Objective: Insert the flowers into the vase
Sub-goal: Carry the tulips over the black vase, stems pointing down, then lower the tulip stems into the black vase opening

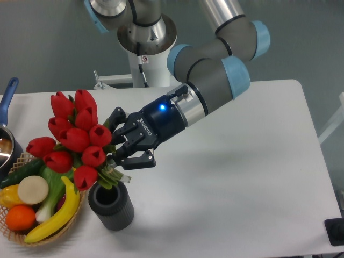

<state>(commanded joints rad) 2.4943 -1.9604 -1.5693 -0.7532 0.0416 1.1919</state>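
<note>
Flowers (72, 137) — glossy red buds — above ribbed matte vase (111, 206)

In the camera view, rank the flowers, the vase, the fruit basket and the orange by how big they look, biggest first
1. Flowers and basket: look about alike; the flowers are held nearer the camera and cover part of the basket, so unsure.
2. Vase.
3. Orange.

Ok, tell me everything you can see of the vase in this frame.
The vase is a short dark grey cylinder with a ribbed matte wall and an open round mouth. It stands upright on the white table, close beside the fruit basket. The flowers' stem ends are above its mouth, not yet in it.
</note>
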